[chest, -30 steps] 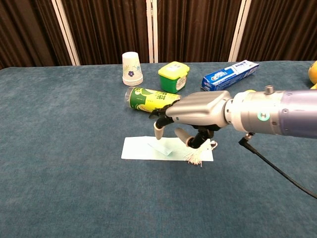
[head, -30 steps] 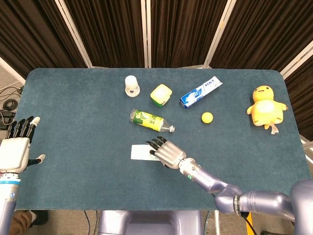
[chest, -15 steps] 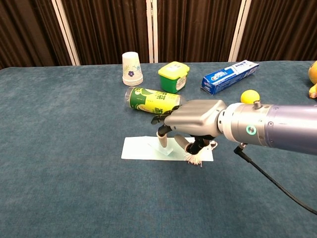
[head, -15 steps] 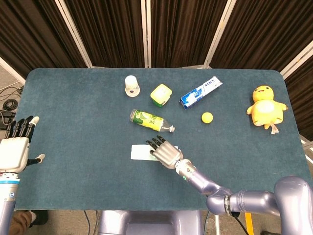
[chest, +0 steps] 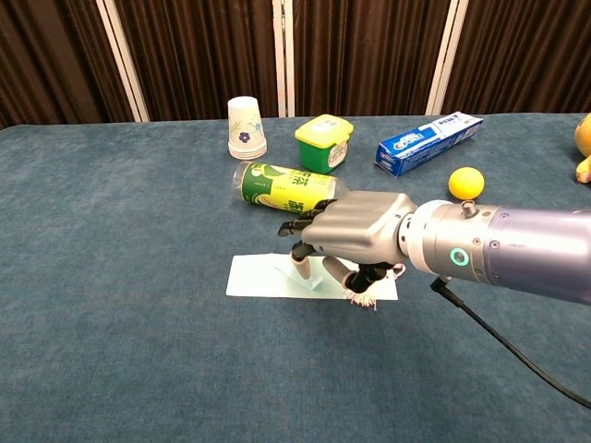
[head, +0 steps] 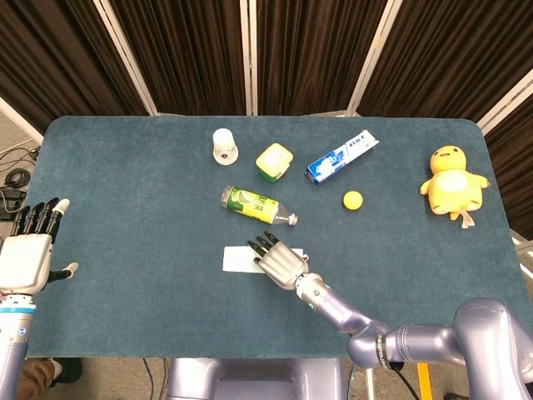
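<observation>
My right robot hand presses spread fingertips onto the pale blue flat packet, centre frame; my left robot hand hangs open, lower left.

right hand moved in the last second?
Yes. The right hand has sunk toward the pale sheet and drawn back from the green bottle, uncovering the yellow ball.

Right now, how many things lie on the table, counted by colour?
Yellow: 2, plush chick and ball.
Green: 2, bottle and lidded tub.
White: 2, paper cup and flat sheet.
Blue: 1, toothpaste box.
Total: 7.
</observation>
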You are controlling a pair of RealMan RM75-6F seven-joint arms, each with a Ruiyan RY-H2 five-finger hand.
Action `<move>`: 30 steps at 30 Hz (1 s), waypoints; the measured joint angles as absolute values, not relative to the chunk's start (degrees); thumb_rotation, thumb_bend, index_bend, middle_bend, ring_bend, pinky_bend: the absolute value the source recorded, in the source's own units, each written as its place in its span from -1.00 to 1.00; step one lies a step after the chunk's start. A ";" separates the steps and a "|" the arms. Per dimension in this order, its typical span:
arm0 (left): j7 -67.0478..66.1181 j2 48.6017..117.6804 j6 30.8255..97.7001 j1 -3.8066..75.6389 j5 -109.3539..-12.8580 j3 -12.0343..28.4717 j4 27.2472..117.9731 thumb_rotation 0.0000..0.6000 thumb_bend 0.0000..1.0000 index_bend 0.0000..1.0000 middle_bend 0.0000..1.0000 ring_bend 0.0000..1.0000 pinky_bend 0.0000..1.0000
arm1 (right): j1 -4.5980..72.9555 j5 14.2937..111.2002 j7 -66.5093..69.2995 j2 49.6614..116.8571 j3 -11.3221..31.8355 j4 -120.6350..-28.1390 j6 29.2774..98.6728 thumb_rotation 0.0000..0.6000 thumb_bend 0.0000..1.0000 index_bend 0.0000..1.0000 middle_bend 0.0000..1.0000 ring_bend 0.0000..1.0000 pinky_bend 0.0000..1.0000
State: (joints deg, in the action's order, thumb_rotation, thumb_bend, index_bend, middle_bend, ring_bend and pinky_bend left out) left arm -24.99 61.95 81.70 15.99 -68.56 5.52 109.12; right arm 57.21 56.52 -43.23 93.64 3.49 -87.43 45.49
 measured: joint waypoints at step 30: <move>-25.63 62.26 80.53 15.74 -69.40 5.62 109.20 1.00 -1.00 -1.00 -1.00 -1.00 -1.00 | 56.86 57.54 -42.52 93.74 0.28 -86.34 46.80 1.00 0.61 -0.22 -1.00 -1.00 -1.00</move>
